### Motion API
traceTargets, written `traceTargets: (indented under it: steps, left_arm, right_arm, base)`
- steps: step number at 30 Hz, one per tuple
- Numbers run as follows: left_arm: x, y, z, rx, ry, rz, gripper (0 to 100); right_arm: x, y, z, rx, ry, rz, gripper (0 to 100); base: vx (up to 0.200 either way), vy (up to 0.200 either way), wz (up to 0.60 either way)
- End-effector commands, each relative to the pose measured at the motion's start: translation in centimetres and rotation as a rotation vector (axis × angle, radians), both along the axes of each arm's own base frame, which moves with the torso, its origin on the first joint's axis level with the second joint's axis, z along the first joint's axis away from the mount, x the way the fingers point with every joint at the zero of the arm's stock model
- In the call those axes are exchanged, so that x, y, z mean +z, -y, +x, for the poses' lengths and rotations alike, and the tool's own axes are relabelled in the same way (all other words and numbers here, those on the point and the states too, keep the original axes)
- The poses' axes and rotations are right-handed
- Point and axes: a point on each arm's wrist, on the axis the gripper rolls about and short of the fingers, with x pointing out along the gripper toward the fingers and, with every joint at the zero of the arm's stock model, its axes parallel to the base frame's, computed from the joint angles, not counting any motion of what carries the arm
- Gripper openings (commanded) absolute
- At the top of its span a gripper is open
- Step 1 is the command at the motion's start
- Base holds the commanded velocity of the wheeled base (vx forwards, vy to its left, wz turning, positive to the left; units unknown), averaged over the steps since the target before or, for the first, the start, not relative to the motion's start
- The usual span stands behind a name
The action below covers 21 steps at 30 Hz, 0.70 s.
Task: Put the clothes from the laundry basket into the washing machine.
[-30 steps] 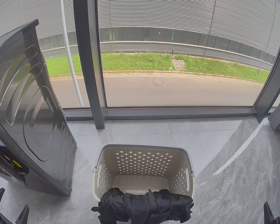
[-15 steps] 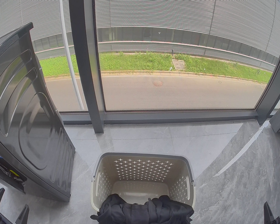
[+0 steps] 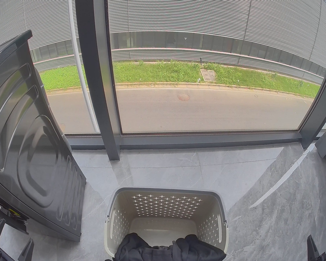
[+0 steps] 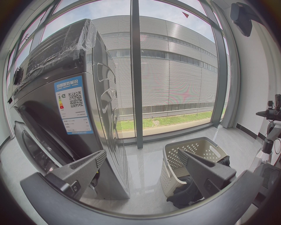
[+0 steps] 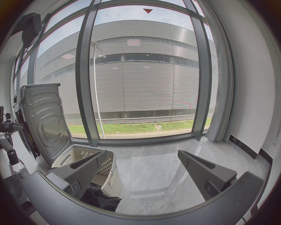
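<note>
Head view: clothes (image 3: 166, 254) hanging over near rim of laundry basket (image 3: 166, 192), lower part chopped by bottom edge. Washing machine (image 3: 33, 157) runs off left edge. Left gripper (image 3: 14, 235), right gripper (image 3: 320, 237) mostly cut off at bottom corners, just fingers (image 3: 27, 249) poking in. Left wrist view: own finger blocks chunk of basket and clothes; label (image 4: 73, 105) print too tiny.

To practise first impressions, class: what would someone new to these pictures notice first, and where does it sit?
The black clothes draped over the near rim of the cream laundry basket stand out first. To the basket's left stands the dark washing machine, and beyond them a tall window looks onto a road.
</note>
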Motion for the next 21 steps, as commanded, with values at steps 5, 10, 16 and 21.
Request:
traceTargets:
  steps: [5,10,16,21]
  left_arm:
    - [-0.53,0.0,0.0,0.0,0.0,0.001,100]
    - [-0.53,0.0,0.0,0.0,0.0,0.001,100]
    - [-0.53,0.0,0.0,0.0,0.0,0.001,100]
    - [-0.53,0.0,0.0,0.0,0.0,0.001,100]
  right_arm:
    - [-0.52,0.0,-0.01,-0.001,0.001,0.0,100]
    - [-0.52,0.0,-0.01,-0.001,0.001,0.0,100]
    - [-0.52,0.0,-0.01,-0.001,0.001,0.0,100]
    - [-0.52,0.0,-0.01,-0.001,0.001,0.0,100]
  base:
    - [0.0,0.0,0.0]
    - [0.0,0.0,0.0]
    - [0.0,0.0,0.0]
    - [0.0,0.0,0.0]
